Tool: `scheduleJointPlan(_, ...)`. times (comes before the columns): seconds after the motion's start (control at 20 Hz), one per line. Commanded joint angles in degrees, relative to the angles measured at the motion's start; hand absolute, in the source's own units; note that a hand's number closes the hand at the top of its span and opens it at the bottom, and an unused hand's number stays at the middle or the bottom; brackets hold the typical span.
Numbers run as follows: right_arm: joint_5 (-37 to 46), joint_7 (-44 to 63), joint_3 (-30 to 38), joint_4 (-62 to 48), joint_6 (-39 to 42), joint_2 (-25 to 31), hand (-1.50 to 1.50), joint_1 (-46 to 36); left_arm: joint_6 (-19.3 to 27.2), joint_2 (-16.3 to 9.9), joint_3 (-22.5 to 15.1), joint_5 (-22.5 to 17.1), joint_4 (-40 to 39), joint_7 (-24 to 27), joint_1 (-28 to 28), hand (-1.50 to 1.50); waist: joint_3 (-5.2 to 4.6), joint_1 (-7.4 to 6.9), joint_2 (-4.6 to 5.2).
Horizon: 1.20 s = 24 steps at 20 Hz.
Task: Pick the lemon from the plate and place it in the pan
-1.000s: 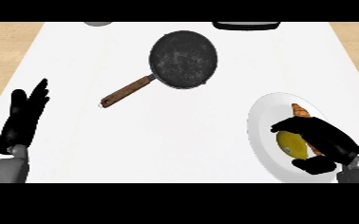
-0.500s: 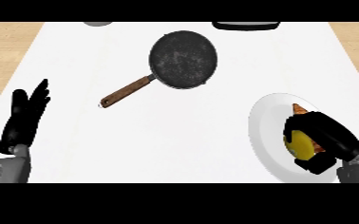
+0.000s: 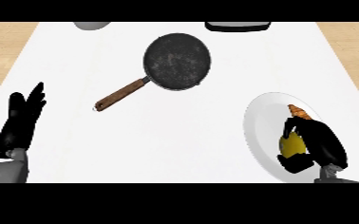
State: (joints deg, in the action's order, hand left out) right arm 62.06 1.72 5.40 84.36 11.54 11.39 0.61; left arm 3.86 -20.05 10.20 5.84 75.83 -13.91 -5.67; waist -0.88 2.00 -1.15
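Head view | right robot hand (image 3: 317, 144) curled round lemon (image 3: 292, 144), half hiding it | plate (image 3: 263, 123) edge cropped

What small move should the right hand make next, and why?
Probably lift straight up: the right hand is curled round the lemon, which sits low on the plate, and the pan lies off to its left.

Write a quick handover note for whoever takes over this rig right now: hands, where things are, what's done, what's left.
Right hand: curled round the yellow lemon on the white round plate.
Left hand: open, resting at the view's left edge.
Black round pan with a brown wooden handle: upper middle of the counter, nothing in it.
Done: lemon grasped.
Left: lift it, carry it to the pan, release.
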Motion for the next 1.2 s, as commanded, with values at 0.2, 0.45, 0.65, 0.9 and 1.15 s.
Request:
scheduleJointPlan(0.2,12.6,25.5,-9.8,21.7,-11.1,-11.2,1.5,-1.0,-0.9,0.8,-0.6,-0.6,0.8,-0.1,0.5,0.0,0.67,-0.8,0.32)
scheduleJointPlan(0.45,19.3,42.0,-24.4,26.4,-9.2,-11.3,1.5,-6.6,-2.3,-0.7,-0.7,-0.1,-0.7,-1.3,-3.0,0.0,0.81,-1.92,1.02)
scheduleJointPlan(0.65,18.3,53.4,-32.4,22.8,-8.4,-11.4,1.5,-15.5,-2.1,0.2,-0.2,-0.3,0.5,-0.5,-1.1,0.0,0.84,-2.6,1.1)
scheduleJointPlan(0.9,8.7,52.6,-22.1,4.1,-17.9,-11.4,1.5,-30.8,-1.6,0.7,-0.5,0.5,0.9,-1.8,-2.8,0.0,0.9,-3.02,1.35)
scheduleJointPlan(1.15,1.9,53.2,-19.1,-12.0,-28.2,-11.4,1.5,-43.0,-1.3,1.4,-0.5,0.8,-1.2,-1.3,-5.0,0.0,0.88,-3.94,1.81)
